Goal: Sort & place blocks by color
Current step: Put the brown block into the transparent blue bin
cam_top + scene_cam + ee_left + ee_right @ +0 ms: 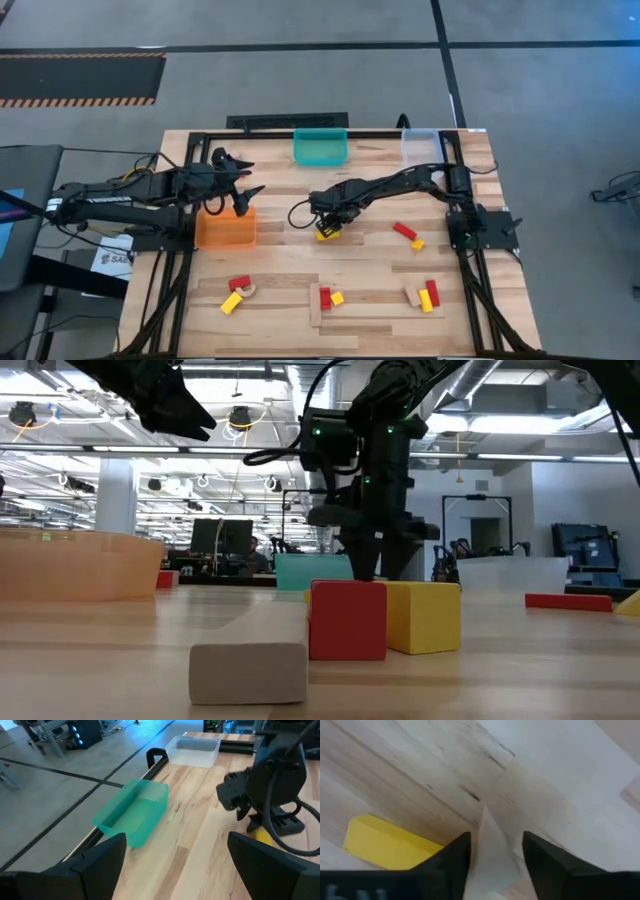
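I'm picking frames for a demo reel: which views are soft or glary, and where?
Right wrist view: soft throughout, the pale block between the right pincer smeared. Low view: ceiling lights glare, near pale block slightly soft. Left wrist view: blue cast on the floor, teal bin sharp. High view: evenly lit.

You see an orange bin point(225, 230), a teal bin point(320, 147) and a clear bin point(419, 146) on pale, dark-streaked wood table point(280, 280). Red and yellow blocks point(428, 297) lie scattered; black arms carry dark fingers point(452, 855).
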`<act>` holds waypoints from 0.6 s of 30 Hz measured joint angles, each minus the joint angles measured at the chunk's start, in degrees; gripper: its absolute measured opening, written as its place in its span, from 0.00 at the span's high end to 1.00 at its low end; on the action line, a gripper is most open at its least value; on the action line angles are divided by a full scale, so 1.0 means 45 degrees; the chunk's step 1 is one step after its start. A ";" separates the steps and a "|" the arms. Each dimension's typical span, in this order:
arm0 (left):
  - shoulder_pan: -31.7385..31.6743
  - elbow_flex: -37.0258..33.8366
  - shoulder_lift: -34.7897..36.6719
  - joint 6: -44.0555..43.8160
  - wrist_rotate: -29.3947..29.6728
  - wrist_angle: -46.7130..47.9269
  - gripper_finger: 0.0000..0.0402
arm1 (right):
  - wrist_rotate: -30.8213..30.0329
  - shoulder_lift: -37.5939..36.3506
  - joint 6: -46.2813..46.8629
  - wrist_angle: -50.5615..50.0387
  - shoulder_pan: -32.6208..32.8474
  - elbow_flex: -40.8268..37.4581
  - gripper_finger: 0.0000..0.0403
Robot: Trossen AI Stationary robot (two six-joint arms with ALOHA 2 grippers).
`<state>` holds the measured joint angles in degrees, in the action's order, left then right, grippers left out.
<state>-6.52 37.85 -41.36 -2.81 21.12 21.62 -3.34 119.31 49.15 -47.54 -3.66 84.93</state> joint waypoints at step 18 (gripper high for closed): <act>0.0000 0.0000 0.0000 0.0000 0.0057 -0.0038 0.16 | -0.0778 -0.2441 -0.0980 0.0290 -0.0772 0.0005 0.71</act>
<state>-6.52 37.85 -41.36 -2.81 21.38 21.45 -6.84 108.32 44.74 -46.23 -7.14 84.95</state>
